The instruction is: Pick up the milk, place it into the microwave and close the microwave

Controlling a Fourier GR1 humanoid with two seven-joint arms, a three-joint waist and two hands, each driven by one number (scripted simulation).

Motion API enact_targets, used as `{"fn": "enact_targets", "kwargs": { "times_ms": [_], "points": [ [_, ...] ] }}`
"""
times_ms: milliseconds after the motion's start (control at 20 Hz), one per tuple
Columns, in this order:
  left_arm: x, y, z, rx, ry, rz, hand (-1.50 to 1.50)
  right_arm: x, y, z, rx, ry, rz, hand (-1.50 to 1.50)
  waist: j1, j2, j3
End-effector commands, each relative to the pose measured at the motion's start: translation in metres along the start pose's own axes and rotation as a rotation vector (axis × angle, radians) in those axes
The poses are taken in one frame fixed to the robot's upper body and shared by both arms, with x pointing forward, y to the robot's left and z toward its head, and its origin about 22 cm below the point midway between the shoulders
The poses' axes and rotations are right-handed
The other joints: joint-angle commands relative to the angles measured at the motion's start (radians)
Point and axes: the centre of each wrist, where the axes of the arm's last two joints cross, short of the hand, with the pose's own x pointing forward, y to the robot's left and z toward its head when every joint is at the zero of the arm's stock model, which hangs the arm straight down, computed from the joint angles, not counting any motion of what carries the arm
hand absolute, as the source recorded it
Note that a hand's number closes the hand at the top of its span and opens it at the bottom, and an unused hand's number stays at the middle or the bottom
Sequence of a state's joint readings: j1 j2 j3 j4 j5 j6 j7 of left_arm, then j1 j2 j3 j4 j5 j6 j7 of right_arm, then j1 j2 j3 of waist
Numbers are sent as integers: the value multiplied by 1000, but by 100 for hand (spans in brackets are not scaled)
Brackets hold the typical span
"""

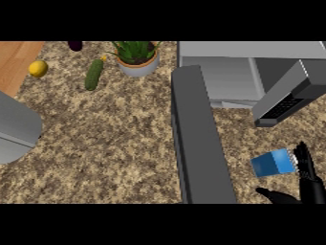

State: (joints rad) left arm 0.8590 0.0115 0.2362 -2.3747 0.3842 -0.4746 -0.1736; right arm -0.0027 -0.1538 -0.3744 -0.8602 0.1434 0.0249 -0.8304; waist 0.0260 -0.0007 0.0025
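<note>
The milk (272, 163), a small blue carton with a white right side, lies on its side on the speckled counter at the lower right. My right hand (310, 187) comes up from the lower edge just right of it. The hand is open: its fingers (304, 160) run straight up along the carton's right side and the thumb (277, 195) spreads out below the carton. The microwave (225, 76) sits at the top right with its inside showing. Its dark door (197, 139) swings out towards me, left of the milk. My left hand does not show.
A dark panel with a keypad (296, 93) juts out at the microwave's right. A potted plant (137, 57), a cucumber (93, 74), a lemon (38, 68) and a dark purple item (75, 45) lie at the back left. A large grey shape (3, 127) fills the left edge.
</note>
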Motion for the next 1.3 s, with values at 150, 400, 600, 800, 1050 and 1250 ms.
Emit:
{"fn": "enact_targets", "kwargs": {
  "times_ms": [150,400,600,800,1050,1250],
  "points": [
    [36,-17,-2,-33,-108,61,-150,-10,15,-27,10,18,-108,150,0,2,0],
    [25,-17,-3,-18,-109,87,-150,-19,7,-25,94,-29,-106,150,0,3,0],
    [13,-13,2,-42,-108,108,-150,-19,36,-36,84,-81,-95,150,9,4,1],
    [14,-5,0,-57,-119,105,-150,-16,61,-43,159,-120,-136,150,6,5,1],
    [13,-9,0,-61,-128,101,-150,-6,81,-65,260,-164,-223,150,27,10,3],
    [13,0,4,-64,-100,110,-150,2,87,-81,327,-171,-244,150,17,8,1]
  ]
}}
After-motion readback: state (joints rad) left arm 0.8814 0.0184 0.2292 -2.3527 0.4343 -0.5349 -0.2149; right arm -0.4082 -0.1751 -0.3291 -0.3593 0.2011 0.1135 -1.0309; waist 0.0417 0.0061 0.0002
